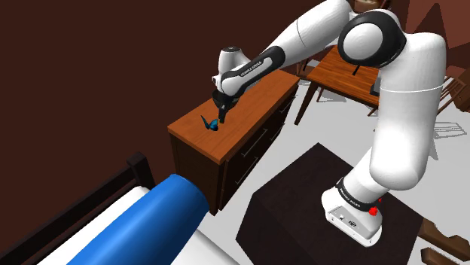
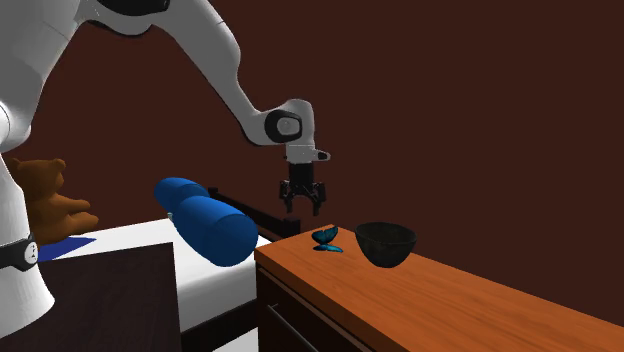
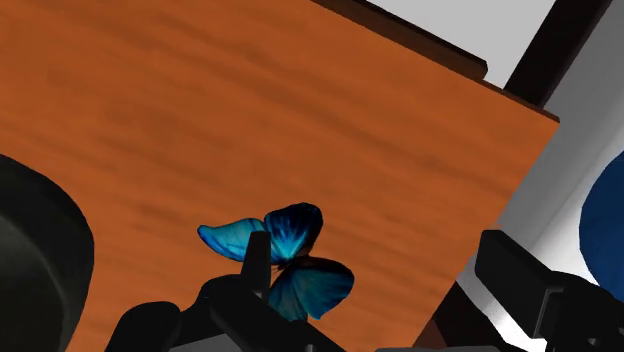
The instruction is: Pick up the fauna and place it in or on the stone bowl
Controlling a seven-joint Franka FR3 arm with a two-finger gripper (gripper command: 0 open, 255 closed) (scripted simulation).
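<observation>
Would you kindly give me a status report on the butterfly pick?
Gripper open, just above blue butterfly, holding nothing. Butterfly on wooden dresser, beside dark bowl, apart. Nothing between them.

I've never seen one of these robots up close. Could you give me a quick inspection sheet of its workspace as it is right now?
Surface: brown wooden dresser top, with drawers below it.
Job's things: blue butterfly on the dresser top, beside the dark bowl but apart from it; the bowl is upright.
Clutter: nothing seen.
Grippers: pincer open, just above the butterfly, holding nothing.
Cables: nothing seen.
Surroundings: bed with a blue bolster, teddy bear, dark brown wall, wooden table.
</observation>
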